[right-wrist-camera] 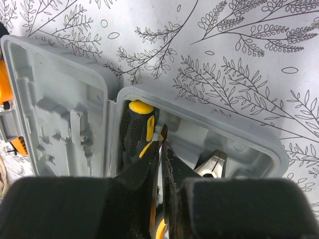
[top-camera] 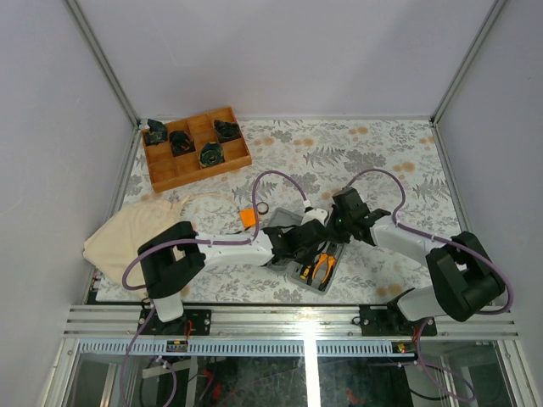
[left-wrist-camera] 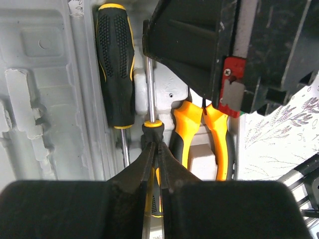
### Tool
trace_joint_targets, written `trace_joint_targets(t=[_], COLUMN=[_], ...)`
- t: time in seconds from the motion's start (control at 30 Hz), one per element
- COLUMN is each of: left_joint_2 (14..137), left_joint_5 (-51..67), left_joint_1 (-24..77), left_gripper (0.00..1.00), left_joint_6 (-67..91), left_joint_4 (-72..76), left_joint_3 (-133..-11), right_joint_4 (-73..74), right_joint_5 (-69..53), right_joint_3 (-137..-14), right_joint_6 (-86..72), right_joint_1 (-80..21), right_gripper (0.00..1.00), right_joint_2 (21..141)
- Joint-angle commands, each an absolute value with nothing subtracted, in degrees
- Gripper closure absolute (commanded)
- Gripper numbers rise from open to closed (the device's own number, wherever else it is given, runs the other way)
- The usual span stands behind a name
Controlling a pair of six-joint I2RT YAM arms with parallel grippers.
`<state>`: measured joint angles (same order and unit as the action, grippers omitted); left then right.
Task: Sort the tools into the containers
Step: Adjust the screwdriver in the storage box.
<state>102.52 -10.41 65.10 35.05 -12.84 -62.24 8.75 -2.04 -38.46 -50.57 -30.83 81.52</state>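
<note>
- Overall, plain white walls (top-camera: pixel 280 51) with metal corner posts enclose the station.
- Worktop (top-camera: pixel 382 161): covered by a sheet printed with leaves and flowers.
- Cloth bag (top-camera: pixel 136 233): beige, slumped at the left edge beside the left arm.
- Wooden tray (top-camera: pixel 174 176): far-left corner, black parts in several compartments, well apart from the case.
- Case (right-wrist-camera: pixel 55 89): grey, open flat in two halves, centre-front. Both arms converge above it and mask most of it from the top camera.
- Pliers (left-wrist-camera: pixel 187 124): orange-handled, lying in the case. The right arm's body hides the nose end in the left wrist view.
- Seated screwdriver (left-wrist-camera: pixel 115 64): black-and-yellow, in the case along the hinge side.
- Second screwdriver (left-wrist-camera: pixel 149 84): between seated screwdriver and pliers, handle largely covered.
- Left fingers (left-wrist-camera: pixel 144 159): pressed together at its handle collar. Whether they clamp it cannot be told.
- Right fingers (right-wrist-camera: pixel 144 164): drawn to a narrow slit inside the case. Contact unclear.
- Tape measure (top-camera: pixel 248 218): orange, on the worktop left of the case.
- Ring (top-camera: pixel 262 209): small, black, beside the tape measure.
</note>
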Motion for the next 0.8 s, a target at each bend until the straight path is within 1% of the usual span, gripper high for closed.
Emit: trace_joint_targets(t=[0.0, 0.17, 0.37, 0.57, 0.77], left_joint_2=[105.56, 105.6, 105.39, 105.2, 105.23], left_joint_5=[-8.7, -8.45, -8.58, -8.47, -8.46], left_joint_1=[64.68, 64.68, 64.64, 64.65, 64.67], left_gripper=[0.96, 0.97, 0.97, 0.97, 0.98], left_joint_6=[34.72, 34.63, 34.53, 34.88, 34.8], left_joint_4=[-14.5, -14.5, -14.51, -14.41, -14.41], left_joint_3=[-59.55, -59.79, -59.46, -59.08, -59.08], right_joint_4=[7.02, 7.76, 8.65, 8.97, 8.79], right_joint_5=[0.03, 2.34, 4.06, 5.04, 3.79], right_joint_3=[-40.96, -40.86, -41.7, -42.85, -43.76], right_joint_6=[-50.65, -50.28, -49.5, -49.62, -49.18], right_joint_1=[-31.37, -31.37, -31.39, -31.35, -31.35], right_gripper=[0.9, 0.9, 0.81, 0.81, 0.83], right_joint_2=[82.96, 83.41, 82.23, 78.42, 80.18])
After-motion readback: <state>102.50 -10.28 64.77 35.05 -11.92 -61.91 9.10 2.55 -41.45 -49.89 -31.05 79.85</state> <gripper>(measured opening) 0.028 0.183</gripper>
